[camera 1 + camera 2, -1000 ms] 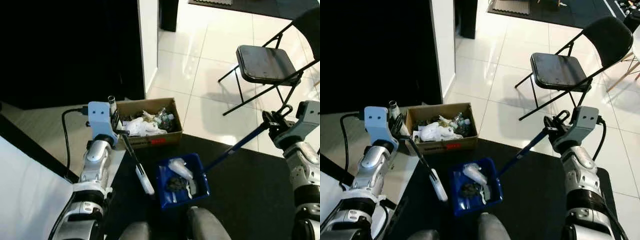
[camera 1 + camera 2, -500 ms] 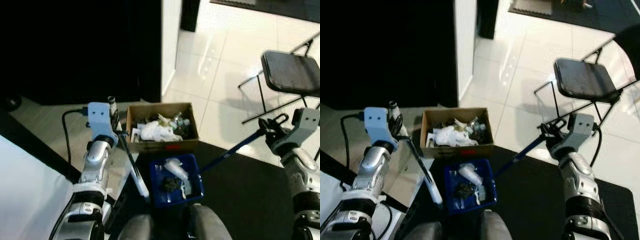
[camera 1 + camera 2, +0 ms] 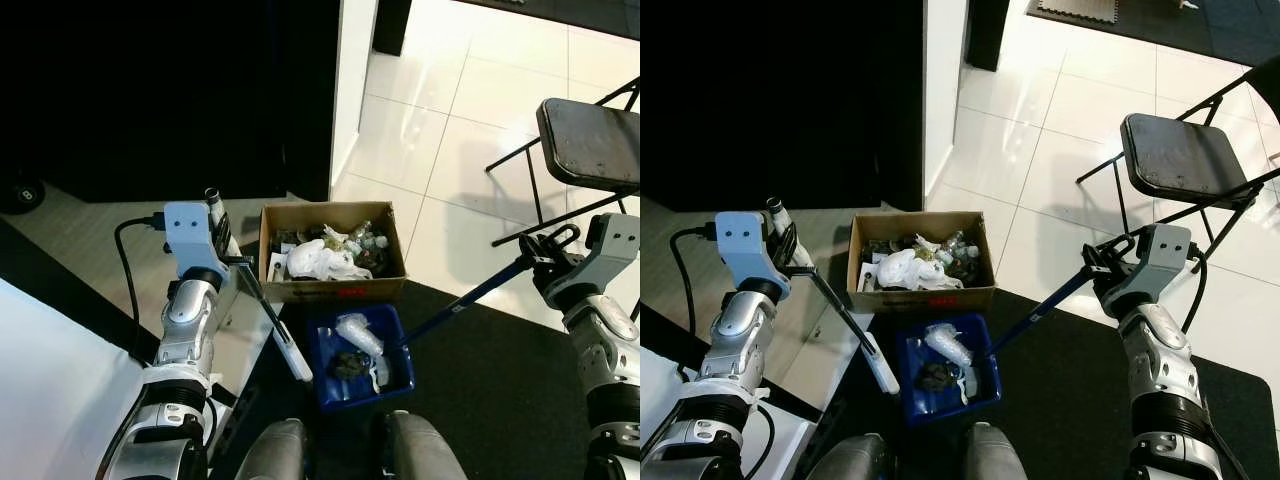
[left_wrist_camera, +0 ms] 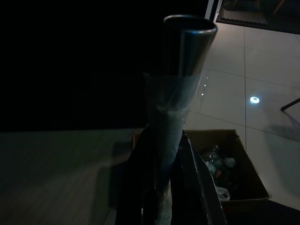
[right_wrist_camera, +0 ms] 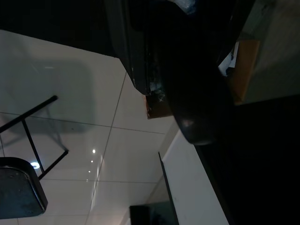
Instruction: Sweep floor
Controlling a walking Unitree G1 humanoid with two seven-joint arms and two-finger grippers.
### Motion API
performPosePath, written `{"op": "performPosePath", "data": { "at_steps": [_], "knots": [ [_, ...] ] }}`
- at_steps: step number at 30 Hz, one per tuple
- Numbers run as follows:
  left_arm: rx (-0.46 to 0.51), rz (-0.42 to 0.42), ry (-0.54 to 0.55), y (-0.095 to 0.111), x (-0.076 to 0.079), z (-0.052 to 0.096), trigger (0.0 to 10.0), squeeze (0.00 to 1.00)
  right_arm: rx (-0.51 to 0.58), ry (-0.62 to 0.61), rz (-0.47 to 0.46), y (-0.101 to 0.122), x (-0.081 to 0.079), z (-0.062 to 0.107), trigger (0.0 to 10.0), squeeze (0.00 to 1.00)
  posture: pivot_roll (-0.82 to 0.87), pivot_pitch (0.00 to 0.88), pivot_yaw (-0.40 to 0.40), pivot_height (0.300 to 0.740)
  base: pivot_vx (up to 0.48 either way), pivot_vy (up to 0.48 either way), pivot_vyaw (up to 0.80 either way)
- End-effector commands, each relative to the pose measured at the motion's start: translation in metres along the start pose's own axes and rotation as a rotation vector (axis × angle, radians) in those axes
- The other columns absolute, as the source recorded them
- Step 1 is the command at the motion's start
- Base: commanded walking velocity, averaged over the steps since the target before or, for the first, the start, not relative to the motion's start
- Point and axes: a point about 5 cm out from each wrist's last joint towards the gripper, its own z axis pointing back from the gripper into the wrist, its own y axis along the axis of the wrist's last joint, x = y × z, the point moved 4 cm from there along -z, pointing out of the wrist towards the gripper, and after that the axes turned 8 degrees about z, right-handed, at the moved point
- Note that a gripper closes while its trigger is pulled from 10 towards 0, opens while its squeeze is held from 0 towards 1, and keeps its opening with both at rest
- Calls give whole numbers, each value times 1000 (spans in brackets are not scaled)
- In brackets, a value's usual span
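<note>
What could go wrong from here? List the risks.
1. The blue dustpan is piled with rubbish and hangs from a long handle in the right gripper; a tilt could spill it onto the black mat short of the cardboard box.
2. The box looks nearly full, so more rubbish may overflow.
3. The brush in the left gripper hangs close beside the dustpan and could knock it.

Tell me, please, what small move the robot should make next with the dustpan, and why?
Probably lift the blue dustpan with the right gripper and carry it over the cardboard box to tip it. The dustpan already holds debris, the open box of trash sits just beyond it, and the left gripper holds the brush off to one side.
</note>
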Motion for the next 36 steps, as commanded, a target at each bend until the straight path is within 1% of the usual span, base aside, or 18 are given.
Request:
{"op": "performPosePath", "data": {
  "at_steps": [1, 4, 6, 9, 10, 15, 19, 20, 21, 23, 27, 28, 29, 31, 33, 34, 36],
  "knots": [
    [23, 1, -15, 4, 6, -3, 10000, 0, 33, -8, 11, 11, 5, 1, 10000, 0, -29, 18, -24, 740, 0, -480, 0],
    [20, 11, -15, 4, 7, -4, 10000, 0, 36, -11, 15, 13, 7, 1, 10000, 0, -30, 18, -23, 740, 0, -480, 0],
    [18, 37, 3, 3, 5, -4, 10000, 0, 39, -15, 18, 16, 9, 1, 10000, 0, -32, 20, -22, 740, 0, 0, 0],
    [18, 49, 11, 3, 4, -5, 10000, 0, 46, -20, 22, 21, 12, 0, 10000, 0, -35, 22, -20, 740, 0, 0, 0],
    [16, 47, 11, 3, 4, -5, 10000, 0, 52, -25, 26, 25, 15, 0, 10000, 0, -36, 24, -20, 740, 0, 0, 0],
    [15, 45, 13, 3, 4, -5, 10000, 0, 56, -34, 30, 27, 19, 1, 10000, 0, -36, 25, -20, 740, 0, 0, 0],
    [14, 45, 15, 3, 3, -5, 10000, 0, 47, -47, 38, 26, 23, 4, 10000, 0, -37, 25, -19, 740, 0, 0, 0],
    [12, 42, 16, 3, 2, -5, 10000, 0, 25, -60, 65, 24, 30, 8, 10000, 0, -35, 24, -17, 740, 0, 0, 0],
    [12, 42, 16, 3, 2, -5, 10000, 0, 25, -60, 65, 24, 30, 8, 10000, 0, -35, 24, -17, 740, 0, 0, 0],
    [12, 38, 15, 2, 2, -5, 10000, 0, 15, -79, 74, 24, 41, 13, 10000, 0, -36, 24, -16, 740, 0, 0, 0],
    [12, 24, 10, 3, 1, -5, 10000, 0, 21, -159, 97, 41, 84, 31, 10000, 0, -44, 19, -12, 740, 0, 0, 0],
    [11, 23, 9, 3, 0, -5, 10000, 0, 24, -172, 99, 45, 90, 34, 10000, 0, -44, 19, -11, 740, 0, 0, 0],
    [11, 23, 9, 3, 0, -5, 10000, 0, 24, -172, 99, 45, 90, 34, 10000, 0, -44, 19, -11, 740, 0, 0, 0],
    [10, 22, 9, 3, -1, -5, 10000, 0, 55, -214, 69, 60, 109, 41, 10000, 0, -48, 17, -10, 740, 0, 0, 0],
    [10, 21, 8, 3, -2, -6, 10000, 0, 87, -242, 45, 73, 121, 45, 10000, 0, -48, 15, -10, 740, 0, 0, 0],
    [10, 19, 8, 3, -2, -6, 10000, 0, 102, -252, 40, 78, 124, 46, 10000, 0, -48, 15, -10, 740, 0, 0, 0],
    [10, 19, 7, 3, -3, -6, 10000, 0, 111, -256, 38, 81, 125, 46, 10000, 0, -48, 15, -10, 740, 0, 0, 0]
  ]
}}
